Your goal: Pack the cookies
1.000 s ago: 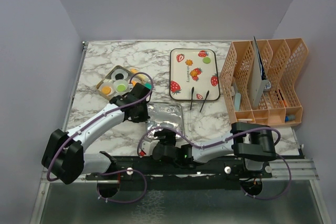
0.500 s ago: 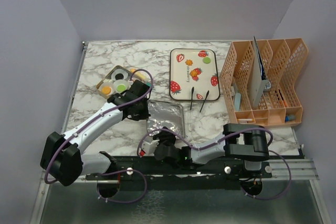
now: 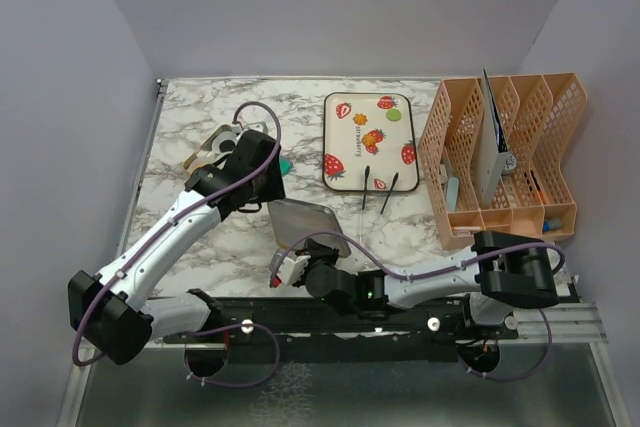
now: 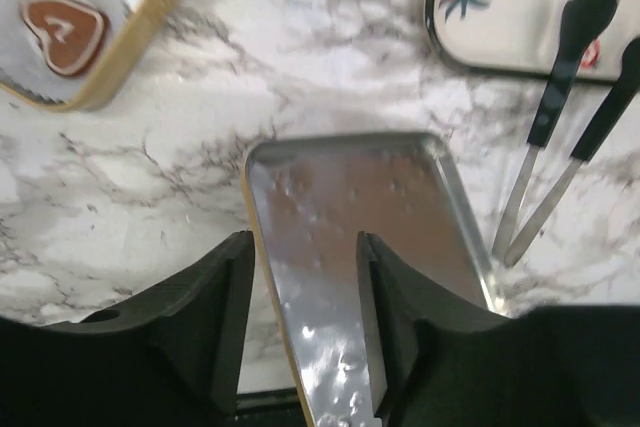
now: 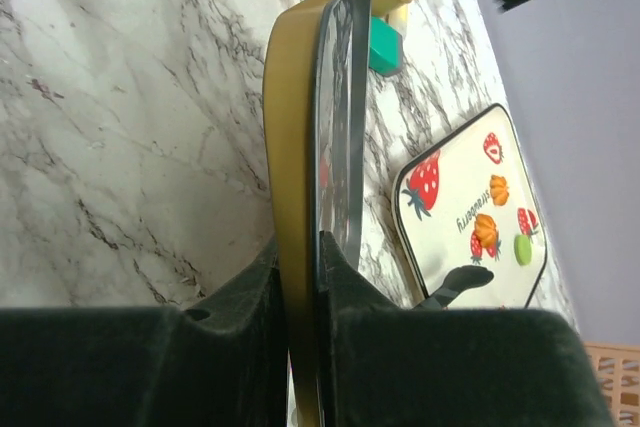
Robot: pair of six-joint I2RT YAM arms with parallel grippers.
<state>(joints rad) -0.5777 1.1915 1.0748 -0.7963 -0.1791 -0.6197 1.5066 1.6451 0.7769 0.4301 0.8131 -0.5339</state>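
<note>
The box lid [image 3: 305,222], silver inside with a gold rim, is held tilted above the marble. My right gripper [image 3: 296,269] is shut on its near rim; the right wrist view shows the lid [image 5: 290,127] edge-on, pinched in that gripper [image 5: 302,247]. My left gripper [image 3: 262,185] hovers open over the lid's far end [image 4: 350,197], its fingers [image 4: 232,277] apart and touching nothing. A brown heart cookie [image 4: 65,32] sits in a paper cup in the gold box [image 4: 150,22]. My left arm hides most of the box [image 3: 205,147]. A green dot [image 3: 394,115] and orange shapes are printed on the strawberry tray [image 3: 345,175].
Black-tipped tongs [image 3: 377,190] lie just in front of the tray. A teal piece [image 3: 284,164] lies beside the box. An orange file rack [image 3: 505,162] stands at the right with papers and small items. The table's near edge runs behind the right gripper.
My left gripper opened off the lid and drew back toward the box. My right gripper closed on the lid's near rim, and the lid is now held tilted in the air, shifted slightly away.
</note>
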